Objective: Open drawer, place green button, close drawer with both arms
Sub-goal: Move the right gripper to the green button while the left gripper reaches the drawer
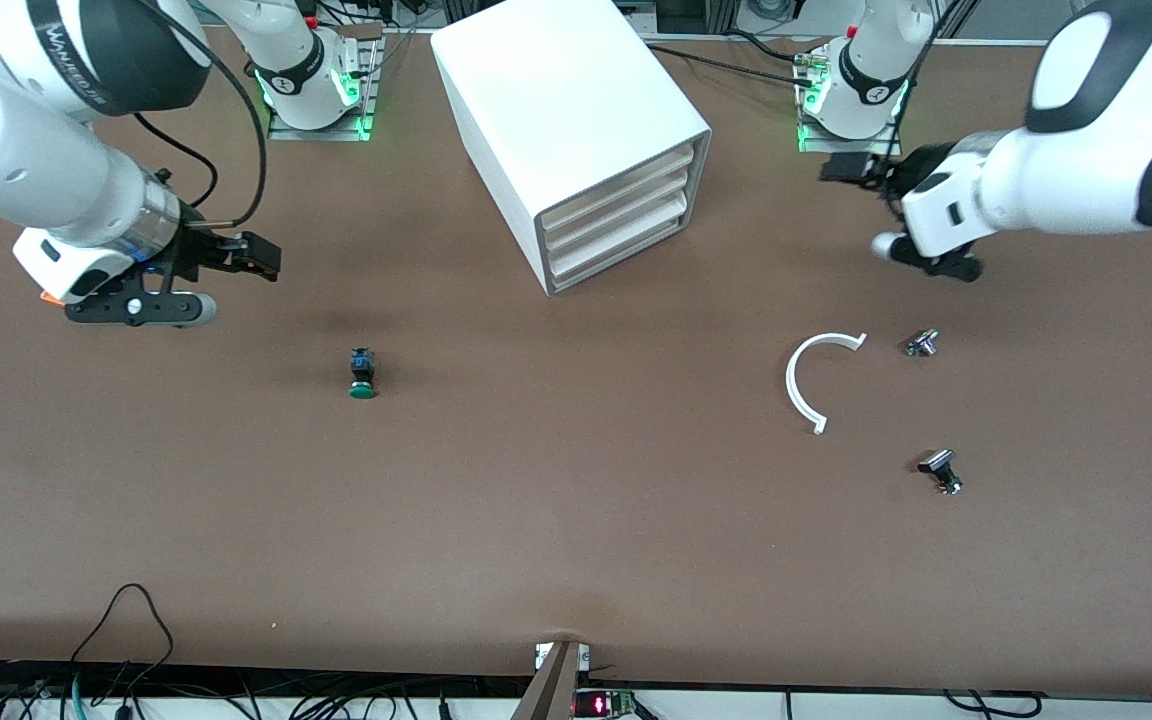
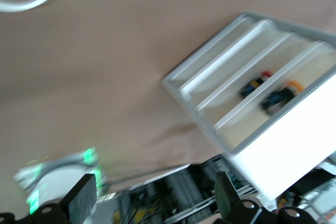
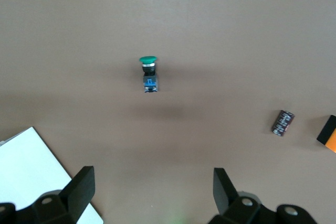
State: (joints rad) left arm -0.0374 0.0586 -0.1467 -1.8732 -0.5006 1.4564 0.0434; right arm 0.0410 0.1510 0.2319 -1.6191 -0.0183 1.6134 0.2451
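Observation:
The white three-drawer cabinet (image 1: 576,110) stands at the robots' edge of the table, mid-table. All its drawers are shut, and the bottom drawer (image 1: 621,252) is flush with the front. The green-capped button (image 1: 362,373) lies on its side on the table toward the right arm's end, and it also shows in the right wrist view (image 3: 149,75). My right gripper (image 1: 248,256) is open and empty, above the table beside the button (image 3: 152,182). My left gripper (image 1: 841,168) is open and empty, in the air beside the cabinet front (image 2: 155,192). The left wrist view shows the cabinet front (image 2: 231,72).
A white C-shaped piece (image 1: 808,378), a small silver knob part (image 1: 922,343) and a black-capped switch (image 1: 940,468) lie toward the left arm's end. The right wrist view shows a small dark cylinder (image 3: 283,123) and an orange-black item (image 3: 328,130) on the table.

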